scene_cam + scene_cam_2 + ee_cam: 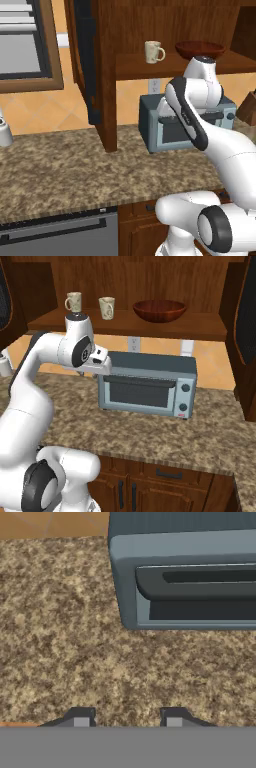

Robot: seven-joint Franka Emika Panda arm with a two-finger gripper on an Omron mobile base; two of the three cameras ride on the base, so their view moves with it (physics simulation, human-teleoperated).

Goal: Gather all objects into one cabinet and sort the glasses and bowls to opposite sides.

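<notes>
On the shelf of the reddish-brown wall cabinet [210, 326] stand two small pale mugs [74, 302] [106, 307], left of a wide dark reddish-brown bowl [159, 310]. The left base view shows one cream mug [154, 51] and the bowl [200, 48] on that shelf [135, 67]. My gripper [127, 718] points down at the speckled counter [65, 637], just in front of the toaster oven's left corner. Its two fingertips [81, 717] stand apart with nothing between them. It hangs below shelf height and is clear of the mugs and bowl.
A grey toaster oven [147, 386] sits on the granite counter [150, 431] under the shelf, right beside my wrist [80, 351]. The cabinet door [85, 60] hangs open at the left. A dark knife block [248, 107] stands at the far right.
</notes>
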